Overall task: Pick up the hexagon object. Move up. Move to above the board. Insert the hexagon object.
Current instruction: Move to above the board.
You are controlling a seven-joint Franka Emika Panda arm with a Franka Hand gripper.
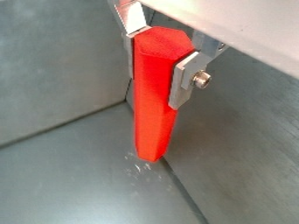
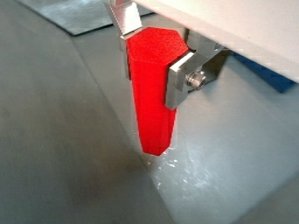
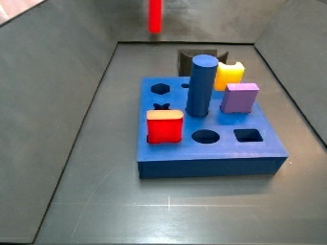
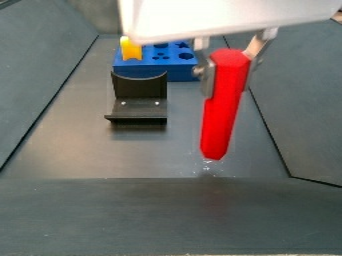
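My gripper (image 1: 160, 54) is shut on the hexagon object (image 1: 155, 105), a tall bright red faceted rod, with one silver finger (image 1: 184, 80) on each side of its upper end. Both wrist views show this grip (image 2: 155, 52), and the rod (image 2: 152, 105) hangs upright with its lower end well above the grey floor. In a side view the rod (image 4: 223, 100) hangs under the gripper (image 4: 227, 48), well away from the blue board (image 4: 167, 55). In a side view only the rod's lower part (image 3: 153, 14) shows, beyond the board (image 3: 211, 165).
On the board stand a dark blue cylinder (image 3: 202, 86), a short red block (image 3: 163, 126), a purple block (image 3: 242, 98) and a yellow piece (image 3: 230, 75). The dark fixture (image 4: 136, 105) stands beside the board. Grey walls enclose the floor.
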